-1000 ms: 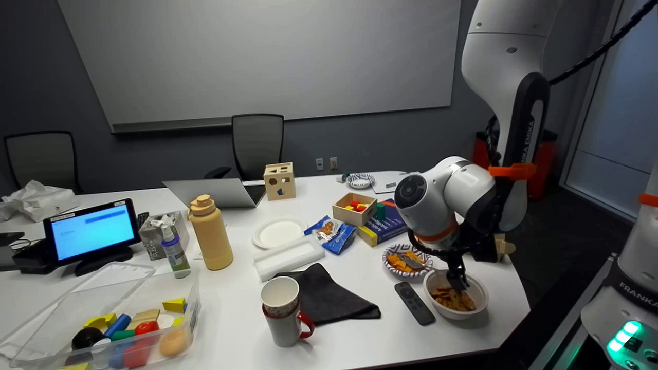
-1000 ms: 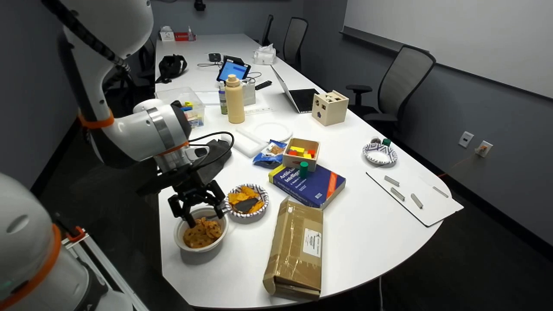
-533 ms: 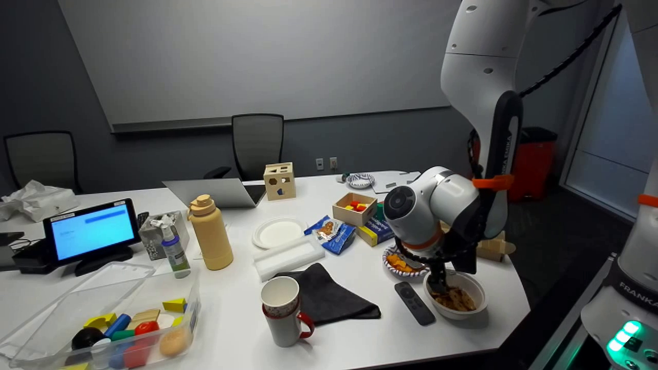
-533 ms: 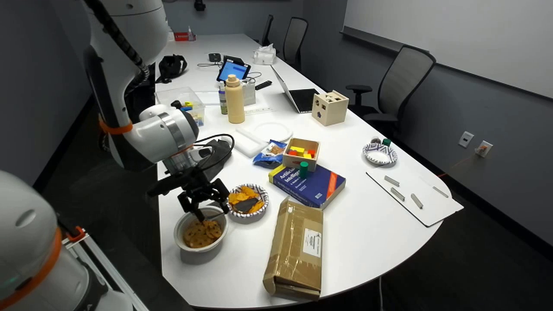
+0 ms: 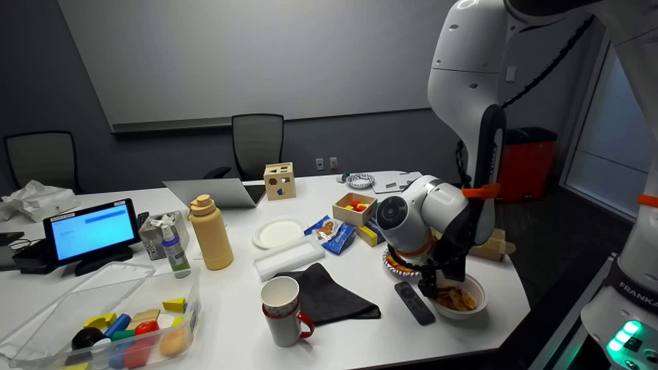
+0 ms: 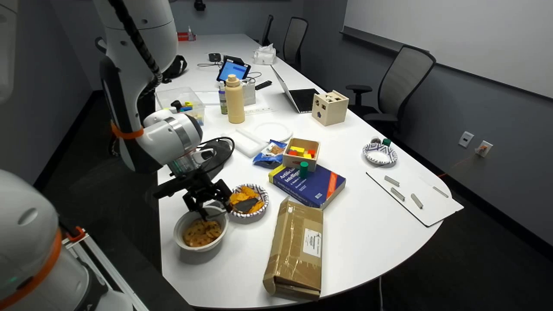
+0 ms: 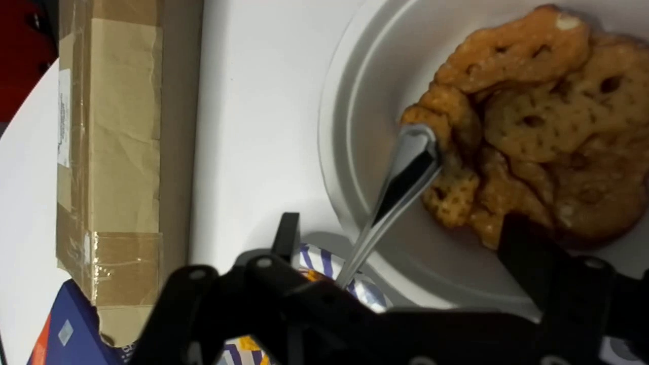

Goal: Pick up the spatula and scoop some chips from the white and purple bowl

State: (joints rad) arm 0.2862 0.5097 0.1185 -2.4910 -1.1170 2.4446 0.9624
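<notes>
The spatula's dark head point(image 6: 247, 204) lies on the orange chips point(image 6: 249, 191) in the white and purple bowl point(image 6: 265, 203). Its shiny metal handle point(image 7: 400, 182) reaches over the plain white bowl point(image 7: 337, 157), with its end over brown crisps point(image 7: 547, 126). In an exterior view the arm hides the head, and the white and purple bowl point(image 5: 403, 272) is partly covered. My gripper point(image 7: 403, 225) is open and empty, low at the white bowl's rim. In the wrist view the handle runs between the fingers, nearer the left one. The gripper also shows in an exterior view point(image 6: 217, 213).
A cardboard box point(image 6: 298, 248) and a thick blue book point(image 6: 307, 185) stand close to the bowls. A remote point(image 5: 414, 303) lies beside the white bowl. A dark cloth point(image 5: 329, 295) and stacked mugs point(image 5: 285, 313) are further off. A blue snack bag point(image 6: 270, 157) lies behind the bowls.
My open gripper has moved from over the middle of the white bowl towards its rim and the white and purple bowl, along the handle. The bowls and spatula look unmoved.
</notes>
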